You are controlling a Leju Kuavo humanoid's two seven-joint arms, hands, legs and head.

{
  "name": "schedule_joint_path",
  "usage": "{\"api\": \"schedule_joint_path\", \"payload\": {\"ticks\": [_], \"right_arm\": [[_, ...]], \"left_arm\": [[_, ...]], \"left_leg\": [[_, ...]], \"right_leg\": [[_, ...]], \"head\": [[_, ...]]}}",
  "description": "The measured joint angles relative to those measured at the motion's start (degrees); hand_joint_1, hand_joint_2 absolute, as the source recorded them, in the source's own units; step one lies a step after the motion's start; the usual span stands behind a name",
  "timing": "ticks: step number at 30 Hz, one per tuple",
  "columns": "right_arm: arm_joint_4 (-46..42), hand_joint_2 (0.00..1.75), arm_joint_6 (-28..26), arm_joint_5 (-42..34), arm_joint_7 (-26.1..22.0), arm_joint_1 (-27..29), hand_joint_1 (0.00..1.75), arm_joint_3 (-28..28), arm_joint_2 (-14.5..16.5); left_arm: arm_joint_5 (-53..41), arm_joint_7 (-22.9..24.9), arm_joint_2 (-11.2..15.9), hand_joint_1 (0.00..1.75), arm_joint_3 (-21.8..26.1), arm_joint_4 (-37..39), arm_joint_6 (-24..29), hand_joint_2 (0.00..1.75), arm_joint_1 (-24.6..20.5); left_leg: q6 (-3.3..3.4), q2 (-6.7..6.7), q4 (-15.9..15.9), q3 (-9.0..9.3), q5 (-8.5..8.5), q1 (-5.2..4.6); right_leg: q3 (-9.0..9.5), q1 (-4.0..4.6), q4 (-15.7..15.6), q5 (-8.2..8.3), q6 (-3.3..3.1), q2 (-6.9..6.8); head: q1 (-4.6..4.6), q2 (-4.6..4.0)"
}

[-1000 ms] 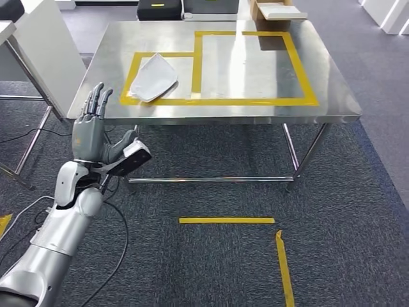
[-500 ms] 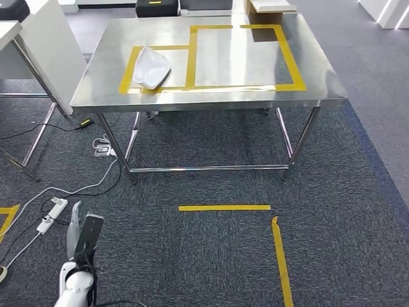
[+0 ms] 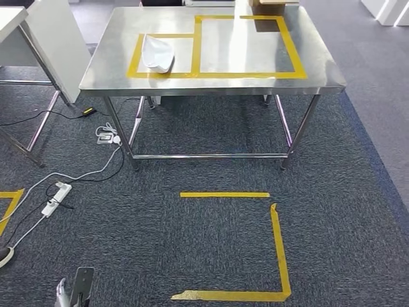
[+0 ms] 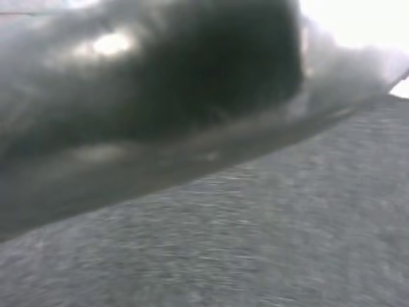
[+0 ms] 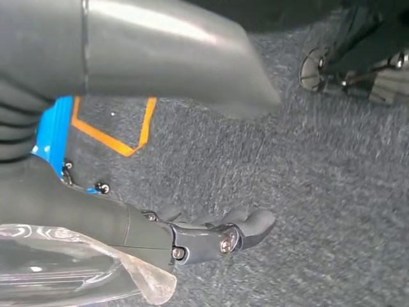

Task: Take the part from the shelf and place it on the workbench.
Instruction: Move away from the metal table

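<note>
The white curved part [image 3: 158, 52] lies on the steel workbench [image 3: 241, 54], inside the smaller yellow-taped square at its left. My left hand [image 3: 65, 295] hangs low at the picture's bottom edge, far from the bench; a straight pale finger sticks up beside the dark wrist camera, and nothing is in it. The left wrist view is a blur of dark shapes over carpet. My right hand [image 5: 212, 235] hangs over the grey carpet with its dark fingers stretched out and holds nothing. A clear plastic edge [image 5: 96, 272] lies beside it.
A white desk [image 3: 53, 38] on slanted metal legs stands left of the bench. A power strip [image 3: 57, 198] and cables trail over the carpet at the left. Yellow tape lines [image 3: 227, 194] mark the floor in front of the bench. A cardboard box [image 3: 272, 2] sits at the bench's far edge.
My left arm has dropped from in front of the bench, fingers spread, down to the bottom edge. The camera has pulled back, showing more floor. The part stays on the bench.
</note>
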Motion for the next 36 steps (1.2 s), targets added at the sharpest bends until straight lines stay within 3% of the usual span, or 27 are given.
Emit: {"api": "schedule_joint_path", "payload": {"ticks": [1, 3, 4, 5, 6, 7, 8, 10, 11, 13, 15, 17, 19, 20, 21, 23, 25, 27, 29, 31, 34, 35, 36], "right_arm": [[0.0, 1.75, 0.0, 0.0, 0.0, 0.0, 0.00, 0.0, 0.0], [0.0, 1.75, 0.0, 0.0, -0.1, 0.0, 0.00, 0.0, 0.0], [0.0, 1.75, 0.0, 0.0, -0.1, 0.0, 0.00, 0.0, 0.0], [0.0, 1.75, 0.0, 0.0, -0.1, 0.0, 0.00, 0.0, 0.0], [0.0, 1.75, -0.1, 0.0, -0.1, 0.1, 0.00, 0.0, 0.0], [0.0, 1.75, -0.1, 0.0, -0.2, 0.1, 0.00, 0.0, 0.0], [0.0, 1.75, -0.4, -0.2, -0.3, 0.1, 0.00, 0.0, 0.0], [0.0, 1.75, -1.7, -1.4, -1.2, -0.2, 0.00, 0.0, 0.1], [0.0, 1.75, -2.7, -2.3, -1.9, -0.3, 0.00, -0.1, 0.2], [0.0, 1.75, -3.9, -4.9, -3.2, -0.6, 0.00, -0.8, 0.6], [0.0, 1.75, -3.1, -8.3, -4.3, -0.9, 0.00, -2.3, 1.1], [0.0, 0.87, -1.3, -10.9, -5.3, -1.3, 0.00, -4.0, 1.6], [0.0, 0.00, 0.6, -11.9, -6.0, -1.6, 0.00, -5.3, 2.0], [0.0, 0.00, 1.2, -12.1, -6.3, -1.6, 0.00, -5.7, 2.0], [0.0, 0.00, 1.6, -12.1, -6.5, -1.6, 0.00, -6.0, 2.1], [-0.1, 0.00, 2.0, -11.7, -6.5, -1.7, 0.00, -6.3, 2.1], [-0.2, 0.00, 2.0, -11.1, -6.0, -1.9, 0.00, -6.4, 2.0], [-0.2, 0.00, 1.9, -10.5, -5.3, -2.0, 0.00, -6.3, 1.9], [-0.3, 0.00, 1.8, -9.7, -4.7, -1.9, 0.00, -6.3, 1.9], [-0.3, 0.00, 1.5, -8.6, -4.3, -1.7, 0.00, -6.2, 1.9], [-0.3, 0.00, 1.0, -5.9, -3.9, -1.6, 0.00, -5.3, 1.9], [-0.2, 0.00, 1.1, -5.2, -3.8, -1.5, 0.00, -4.8, 1.9], [-0.2, 0.00, 1.2, -4.9, -3.7, -1.4, 0.00, -4.4, 1.9]], "left_arm": [[0.0, -0.1, -0.1, 0.00, 0.5, 0.8, 0.1, 0.00, 0.0], [-0.1, -0.2, -0.2, 0.00, 1.3, 2.0, 0.1, 0.00, -0.1], [-0.1, -0.2, -0.2, 0.00, 1.6, 2.6, 0.1, 0.00, -0.1], [-0.1, -0.2, -0.3, 0.00, 1.9, 3.0, 0.1, 0.00, -0.1], [-0.1, -0.2, -0.3, 0.00, 2.1, 3.4, 0.1, 0.00, -0.1], [-0.2, -0.2, -0.3, 0.00, 2.3, 3.8, 0.2, 0.00, -0.1], [-0.5, 0.1, -0.3, 0.00, 2.4, 4.1, 0.5, 0.00, -0.1], [-2.1, 2.2, -0.3, 0.00, 2.6, 5.2, 1.7, 0.00, -0.2], [-3.3, 3.9, -0.3, 0.00, 2.7, 5.9, 2.4, 0.00, -0.1], [-5.8, 7.6, -0.4, 0.00, 2.6, 7.5, 2.9, 0.00, 0.2], [-7.4, 10.0, -0.9, 0.00, 2.4, 8.6, 2.3, 0.00, 1.1], [-8.5, 11.1, -1.5, 0.00, 2.1, 9.2, 1.6, 0.00, 1.8], [-9.4, 11.9, -2.1, 0.00, 1.9, 9.7, 0.8, 0.00, 2.2], [-9.7, 12.2, -2.4, 0.00, 1.8, 9.9, 0.5, 0.00, 2.4], [-10.0, 12.5, -2.6, 0.00, 1.7, 10.0, 0.1, 0.00, 2.5], [-10.6, 12.8, -2.9, 0.00, 1.7, 10.0, -0.5, 0.00, 2.8], [-11.2, 12.9, -3.1, 0.00, 1.7, 10.1, -0.8, 0.00, 2.8], [-12.2, 12.8, -3.1, 0.00, 1.7, 10.1, -0.8, 0.00, 2.8], [-13.3, 12.9, -3.1, 0.00, 1.6, 10.1, -0.8, 0.00, 2.8], [-14.5, 12.9, -3.2, 0.00, 1.6, 10.1, -0.8, 0.00, 2.7], [-16.8, 13.4, -3.2, 0.00, 1.3, 10.1, -0.8, 0.00, 2.5], [-17.9, 14.0, -3.2, 0.00, 1.1, 10.2, -0.7, 0.00, 2.5], [-18.9, 14.7, -3.1, 0.00, 0.8, 10.3, -0.6, 0.00, 2.5]], "left_leg": [[0.36, 0.03, -0.2, -0.43, 0.55, 0.12], [0.73, 0.02, -0.1, -1.50, 1.38, 0.08], [0.72, 0.03, -0.1, -2.01, 1.75, 0.05], [0.66, 0.07, 0.0, -2.42, 2.05, 0.03], [0.55, 0.09, 0.1, -2.77, 2.29, 0.04], [0.43, 0.09, 0.2, -3.00, 2.46, 0.06], [0.29, 0.08, 0.3, -3.18, 2.59, 0.08], [-0.16, 0.07, 0.9, -3.67, 2.71, -0.15], [-0.43, 0.08, 1.1, -3.95, 2.81, -0.27], [-1.04, 0.11, 1.4, -4.35, 3.14, -0.34], [-1.66, -0.02, 2.5, -4.88, 2.25, -0.19], [-2.24, -0.17, 7.5, -6.93, -1.26, -0.01], [-2.57, -0.19, 15.2, -9.89, -5.07, 0.10], [-2.60, -0.21, 17.4, -10.61, -5.73, 0.14], [-2.56, -0.25, 17.8, -10.45, -5.35, 0.16], [-2.19, -0.94, 12.0, -7.11, -1.80, 0.22], [-1.65, -2.96, 4.8, -3.47, 0.84, 0.34], [-1.30, -3.92, 2.2, -2.49, 0.91, 0.38], [-0.91, -3.03, 1.6, -2.63, 1.00, 0.43], [-0.29, -1.98, 1.0, -2.66, 1.45, 0.59], [0.16, -0.06, 0.9, -2.92, 1.75, 0.41], [0.20, 0.61, 0.9, -2.99, 1.76, 0.30], [0.22, 1.25, 0.9, -3.02, 1.76, 0.21]], "right_leg": [[-1.11, -0.08, 2.3, -1.79, 0.31, 0.14], [-4.11, -0.28, 9.9, -6.53, 0.86, 0.34], [-5.26, -0.37, 13.5, -8.15, 1.07, 0.36], [-5.49, -0.44, 15.3, -8.70, 1.23, 0.36], [-4.53, -0.52, 14.8, -8.17, 1.35, 0.35], [-2.40, -0.64, 11.9, -6.77, 1.41, 0.34], [0.47, -0.75, 7.7, -5.12, 1.40, 0.34], [5.12, -0.82, 0.1, -3.36, 1.09, 0.38], [6.12, -0.80, -1.7, -3.22, 0.80, 0.42], [6.14, -0.78, -2.1, -3.17, 0.01, 0.48], [5.92, -0.91, -2.3, -2.69, -0.77, 0.40], [5.67, -0.99, -2.4, -2.30, -1.39, 0.25], [5.29, -0.91, -2.4, -2.09, -1.61, 0.17], [5.15, -0.87, -2.3, -2.03, -1.63, 0.26], [5.03, -0.86, -2.2, -1.97, -1.60, 0.45], [4.88, -0.86, -2.0, -1.90, -1.48, 1.16], [4.52, -0.75, -1.7, -1.76, -1.15, 2.05], [3.77, -0.71, -1.5, -1.40, -0.47, 2.97], [3.14, -0.78, -1.5, -1.09, 0.28, 3.71], [2.05, -0.77, 0.1, -2.41, 0.83, 3.07], [-2.59, -0.78, 10.4, -7.86, 1.30, 1.30], [-3.83, -0.79, 13.3, -8.81, 1.36, 1.08], [-4.10, -0.79, 14.3, -8.67, 1.38, 0.92]], "head": [[0.11, 0.00], [0.33, 0.00], [0.33, 0.00], [0.32, 0.00], [0.34, 0.00], [0.33, 0.00], [0.35, 0.00], [0.36, 0.00], [0.37, 0.00], [0.34, 0.00], [0.26, 0.00], [0.11, 0.00], [0.05, 0.00], [0.06, 0.00], [0.06, 0.00], [0.06, 0.00], [0.08, 0.00], [0.12, 0.00], [0.09, 0.00], [0.25, 0.00], [0.61, 0.00], [0.63, 0.00], [0.62, 0.00]]}}
